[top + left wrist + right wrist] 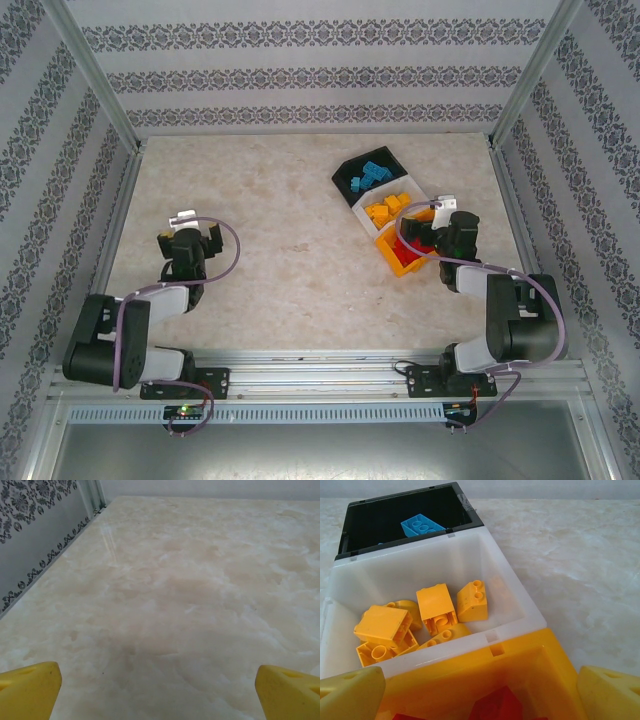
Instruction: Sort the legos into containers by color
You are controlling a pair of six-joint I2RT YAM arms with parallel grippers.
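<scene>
Three joined containers lie in a diagonal row at the right. The black bin (345,172) (380,520) holds light blue legos (372,176) (421,525). In the white bin (418,192) (505,580) lie several orange-yellow legos (388,208) (436,607). Red legos (415,245) (502,705) sit in the orange bin (398,262) (470,675). My right gripper (432,222) (480,695) hangs open over the orange bin with nothing between its fingers. My left gripper (187,225) (160,680) is open above bare table at the left, far from the bins.
The marble-look table (290,210) (190,590) is fenced by patterned walls (300,70) (35,535) with aluminium posts at the back corners. Open table surface stretches between the two arms. An aluminium rail (320,375) carries both arm bases along the near edge.
</scene>
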